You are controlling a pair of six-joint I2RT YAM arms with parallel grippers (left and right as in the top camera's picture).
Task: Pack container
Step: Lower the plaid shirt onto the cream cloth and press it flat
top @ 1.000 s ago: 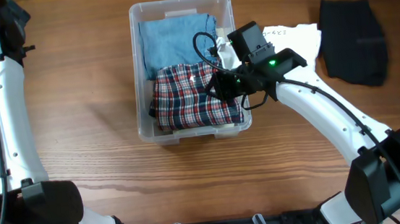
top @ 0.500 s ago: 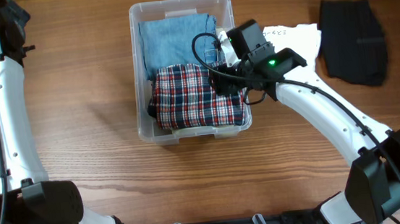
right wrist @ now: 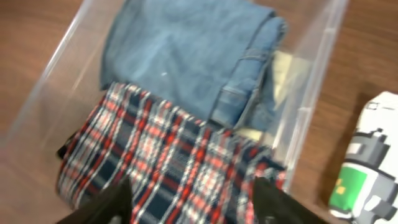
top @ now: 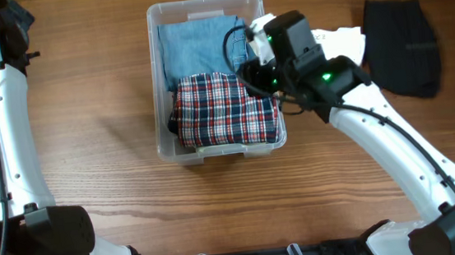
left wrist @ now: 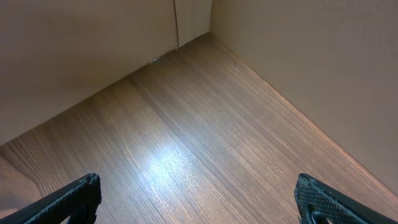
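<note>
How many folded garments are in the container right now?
2 visible: blue denim at the far end of the container, plaid garment at the near end, overlapping it. A pale layer beneath may be a third.

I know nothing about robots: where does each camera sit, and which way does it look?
Overhead: fixed above the table, looking straight down at the container, the left arm and the right arm.
Left wrist: on the left arm, facing bare table and beige walls; left tool tips at the bottom corners.
Right wrist: on the right arm, looking down into the container at plaid cloth and denim; right tool tips at the bottom.
Shared: overhead and right wrist both show container, plaid cloth, denim.
</note>
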